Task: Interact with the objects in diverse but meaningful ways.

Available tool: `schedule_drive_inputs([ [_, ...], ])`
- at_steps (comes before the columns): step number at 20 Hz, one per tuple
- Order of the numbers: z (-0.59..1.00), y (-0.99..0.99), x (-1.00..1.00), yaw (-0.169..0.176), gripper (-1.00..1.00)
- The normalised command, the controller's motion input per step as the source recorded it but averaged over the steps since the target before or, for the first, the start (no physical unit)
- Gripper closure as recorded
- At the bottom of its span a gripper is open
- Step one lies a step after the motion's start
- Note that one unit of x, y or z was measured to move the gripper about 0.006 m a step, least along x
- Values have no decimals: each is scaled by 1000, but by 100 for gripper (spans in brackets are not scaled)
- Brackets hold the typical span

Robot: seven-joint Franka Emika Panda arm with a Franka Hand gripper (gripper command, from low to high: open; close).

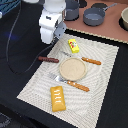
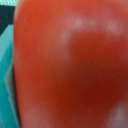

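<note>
The pincer (image 1: 54, 40) hangs above the far left corner of the placemat (image 1: 107, 67); its fingers are hidden under the white wrist housing in the exterior view, so their opening cannot be told. In the wrist view a red tomato (image 2: 70, 65) fills almost the whole picture, very close to the camera; whether the fingers clamp it cannot be told.

On the placemat, a tan plate (image 1: 73, 68) sits at the centre. The yellow block (image 1: 73, 45) lies just beyond the plate, near the pincer. The dark sausage (image 1: 48, 59) lies left of the plate. The ridged pastry (image 1: 58, 97) lies at the near edge. A knife (image 1: 91, 61) lies just beyond and right of the plate, a fork (image 1: 70, 83) just in front of it. Two grey pots (image 1: 94, 16) stand on the far counter.
</note>
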Motion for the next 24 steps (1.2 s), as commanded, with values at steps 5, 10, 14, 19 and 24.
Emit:
schedule_drive_inputs([
  [5, -145, -56, -40, 9, 100],
  [10, 41, 11, -10, 5, -100],
  [14, 783, 241, 23, 24, -100],
  [19, 663, 159, 21, 1, -100],
  [24, 703, 114, 410, -35, -100],
])
